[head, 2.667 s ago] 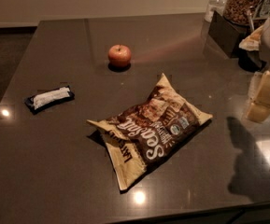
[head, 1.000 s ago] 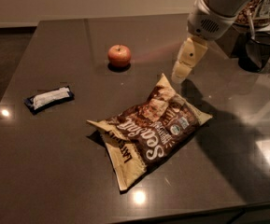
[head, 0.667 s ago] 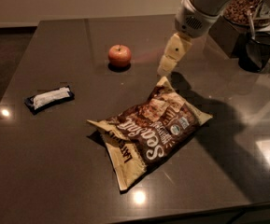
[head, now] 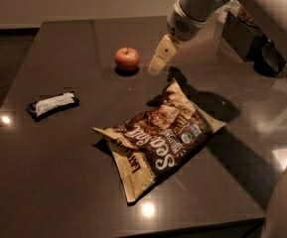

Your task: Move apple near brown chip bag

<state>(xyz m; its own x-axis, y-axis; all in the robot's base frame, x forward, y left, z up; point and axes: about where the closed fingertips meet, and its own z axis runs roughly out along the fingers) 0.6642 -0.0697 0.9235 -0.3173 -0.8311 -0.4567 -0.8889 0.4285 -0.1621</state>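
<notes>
The small red-orange apple (head: 127, 59) sits on the dark table (head: 58, 172) at the back centre. The brown chip bag (head: 160, 138), crinkled with white script lettering, lies flat in front of it and to the right, well apart from the apple. My gripper (head: 160, 57) hangs from the arm at the upper right, just right of the apple and a little above the table, not touching it. It holds nothing that I can see.
A small dark bar wrapper with a white label (head: 52, 104) lies at the left. A dark container (head: 240, 31) and a black round object (head: 268, 63) stand at the back right. The table's front edge runs along the bottom.
My arm has swung in from the right side and moved left across the table, bringing the gripper from beyond the bag to just beside the apple. Apple, bag and wrapper have not moved.
</notes>
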